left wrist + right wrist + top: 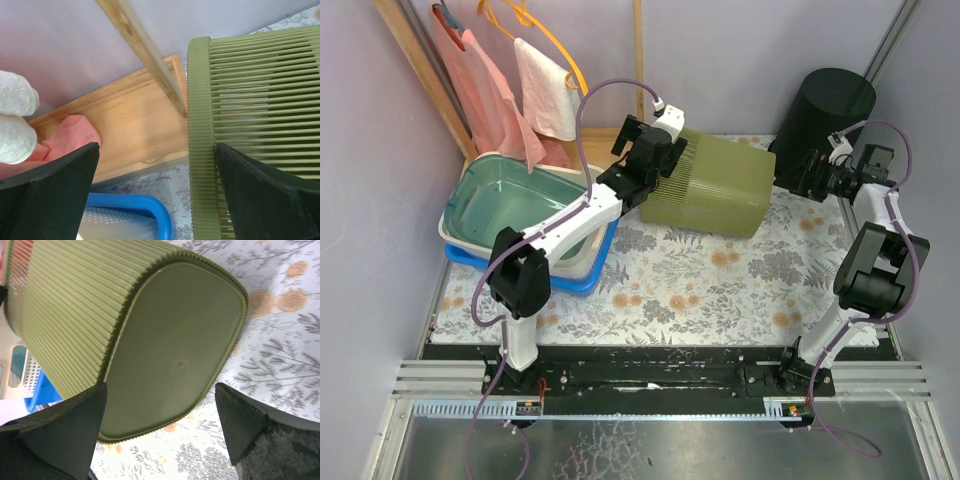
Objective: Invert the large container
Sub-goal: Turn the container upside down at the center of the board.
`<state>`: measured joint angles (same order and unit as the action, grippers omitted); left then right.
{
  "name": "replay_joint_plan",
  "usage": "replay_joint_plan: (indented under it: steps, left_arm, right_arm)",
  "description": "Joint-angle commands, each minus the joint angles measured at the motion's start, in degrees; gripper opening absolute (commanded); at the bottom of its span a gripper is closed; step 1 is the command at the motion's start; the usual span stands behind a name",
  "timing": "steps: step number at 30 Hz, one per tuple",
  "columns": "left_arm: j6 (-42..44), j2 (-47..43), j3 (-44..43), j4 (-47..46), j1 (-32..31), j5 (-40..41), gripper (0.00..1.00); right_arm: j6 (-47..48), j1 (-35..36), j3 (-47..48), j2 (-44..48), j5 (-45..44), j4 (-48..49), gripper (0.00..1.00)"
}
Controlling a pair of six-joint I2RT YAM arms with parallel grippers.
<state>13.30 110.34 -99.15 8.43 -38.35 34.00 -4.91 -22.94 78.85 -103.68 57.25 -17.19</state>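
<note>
Left claw (156, 150) agape by large container (260, 100) rim

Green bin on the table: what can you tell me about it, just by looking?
The bin is olive green, apparently plastic, with fine ribs along its walls, a thicker band at the rim and a smooth flat base with rounded corners. It lies on its side on the flowered tablecloth, rim toward the left arm, whose open jaws are at that rim; the right arm has its open jaws facing the base, apart.
</note>
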Motion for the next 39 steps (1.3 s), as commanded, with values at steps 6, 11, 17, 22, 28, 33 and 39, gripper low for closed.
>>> replay_joint_plan:
  steps: [6,11,17,22,28,33,39]
  left_arm:
    - [2.18,-0.41,5.08,3.79,3.13,2.64,1.0]
    - [2.08,-0.79,6.66,3.86,3.83,2.33,1.0]
    - [2.21,-0.87,9.24,4.69,5.21,1.73,0.99]
    - [2.93,-1.52,11.98,4.96,6.16,1.61,0.99]
    - [3.34,-1.62,13.69,5.86,6.84,1.67,0.98]
    - [2.49,-1.05,13.98,7.1,6.97,0.73,0.98]
    - [1.93,0.83,13.06,7.85,6.91,0.52,0.98]
  right_arm:
    - [-3.38,6.38,3.79,2.42,3.68,1.45,0.96]
    - [-5.68,8.1,4.66,2.42,6.29,3.8,0.97]
    - [-6.34,13.4,11.65,0.69,6.11,2.26,0.97]
    - [-5.83,19.53,18.07,-2.1,5.74,0.0,0.98]
    - [-5.27,25.76,27.41,-7.0,4.48,-3.27,0.98]
    - [-5.58,28.96,35.7,-11.79,3.52,-4.95,0.99]
    - [-6.14,32.26,41.59,-15.23,2.75,-5.61,0.99]
